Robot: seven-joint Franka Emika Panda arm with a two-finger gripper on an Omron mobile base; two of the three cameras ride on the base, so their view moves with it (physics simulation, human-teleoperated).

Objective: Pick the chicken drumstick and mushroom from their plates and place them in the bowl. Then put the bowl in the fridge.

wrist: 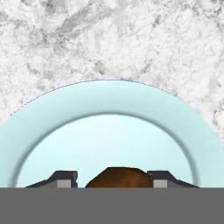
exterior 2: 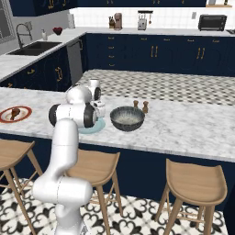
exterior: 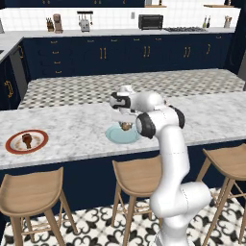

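Note:
In the hand view the tan-brown mushroom [wrist: 118,177] lies on the pale blue plate [wrist: 109,100]. My gripper [wrist: 113,180] is down over it, one fingertip pressed close against each side. From the left base view the gripper [exterior: 126,123] points down at the mushroom [exterior: 126,127] on that plate [exterior: 114,137]. The dark-grey bowl [exterior 2: 127,118] stands just right of the blue plate [exterior 2: 94,128]. Far left on the counter, the reddish-brown chicken drumstick [exterior: 27,140] rests on the red-rimmed plate [exterior: 13,147]. The fridge is out of view.
Two small shakers [exterior 2: 140,106] stand behind the bowl. Wooden stools [exterior: 137,175] line the counter's near edge. A sink [exterior 2: 32,48] is set in the left counter, and navy cabinets run along the back wall.

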